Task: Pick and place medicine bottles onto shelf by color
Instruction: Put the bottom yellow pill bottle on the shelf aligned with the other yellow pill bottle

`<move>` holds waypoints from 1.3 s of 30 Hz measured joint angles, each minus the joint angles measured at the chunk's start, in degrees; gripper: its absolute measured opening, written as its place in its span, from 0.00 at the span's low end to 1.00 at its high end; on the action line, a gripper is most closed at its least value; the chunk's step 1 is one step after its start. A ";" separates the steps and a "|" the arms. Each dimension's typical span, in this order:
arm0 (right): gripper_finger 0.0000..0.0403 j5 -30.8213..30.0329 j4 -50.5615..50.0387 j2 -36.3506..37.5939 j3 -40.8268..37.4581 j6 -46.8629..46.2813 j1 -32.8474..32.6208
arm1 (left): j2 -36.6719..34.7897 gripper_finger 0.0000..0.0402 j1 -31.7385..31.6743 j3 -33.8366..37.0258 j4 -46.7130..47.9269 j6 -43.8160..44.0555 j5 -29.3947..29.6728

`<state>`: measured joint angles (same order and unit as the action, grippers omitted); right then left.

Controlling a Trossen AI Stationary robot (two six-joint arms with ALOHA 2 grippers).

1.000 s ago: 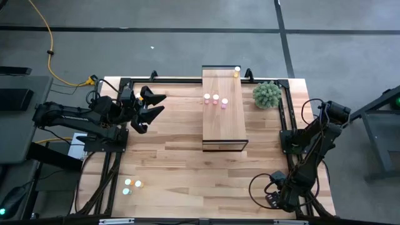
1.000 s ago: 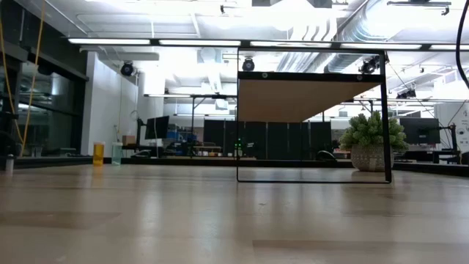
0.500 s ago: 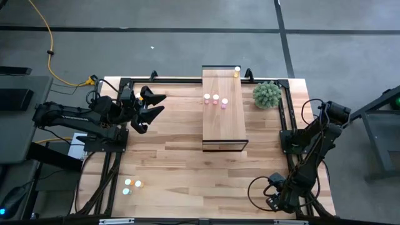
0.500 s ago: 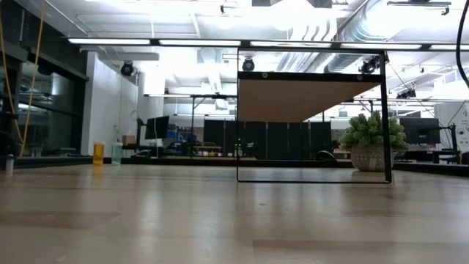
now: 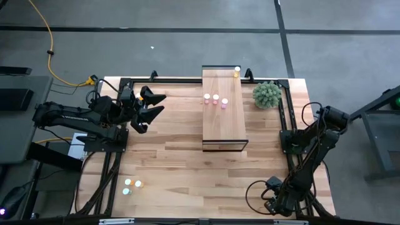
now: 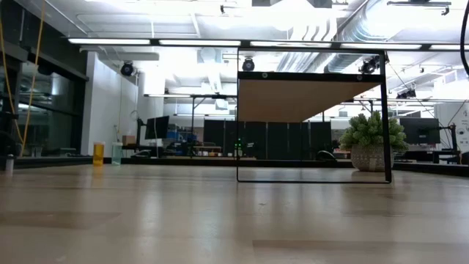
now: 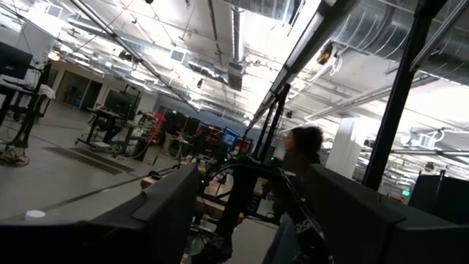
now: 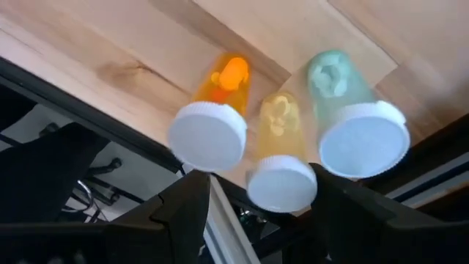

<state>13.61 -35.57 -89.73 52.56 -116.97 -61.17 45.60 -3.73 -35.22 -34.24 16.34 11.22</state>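
Three medicine bottles with white caps stand upright on the tabletop in the right wrist view: orange (image 8: 220, 84), yellow (image 8: 277, 117) and blue-green (image 8: 333, 81). My right gripper (image 8: 262, 192) hangs open just above them, pointing steeply down, a finger on either side of the yellow bottle's cap and touching nothing. In the high view it is at the near right corner (image 5: 273, 199) and the arm hides these bottles. The shelf (image 5: 223, 119) bears three pink bottles (image 5: 215, 99) and a yellow one (image 5: 237, 72). My left gripper (image 5: 161, 103) waits open at the far left, raised.
Three more bottles (image 5: 130, 186) stand near the table's near left corner. A potted plant (image 5: 267, 94) sits right of the shelf's far end. A dark frame rail (image 8: 88, 103) runs along the table edge beside the three bottles. In the left wrist view a person (image 7: 300, 150) shows beyond the table.
My right gripper has sunk a little and shifted slightly toward the table's near edge, still open. The left arm has kept still.
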 joint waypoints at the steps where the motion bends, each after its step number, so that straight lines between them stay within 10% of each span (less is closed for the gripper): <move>1: 0.54 0.00 -0.45 0.00 0.00 -0.12 0.00 | 0.00 0.62 0.00 0.00 0.00 0.00 0.02; 39: 0.28 1.30 0.25 0.83 7.87 9.97 -1.86 | 0.00 0.62 0.00 -0.02 0.07 0.02 0.11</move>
<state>14.91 -35.32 -88.90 60.42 -107.00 -63.02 45.60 -3.73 -35.24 -34.17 16.36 11.33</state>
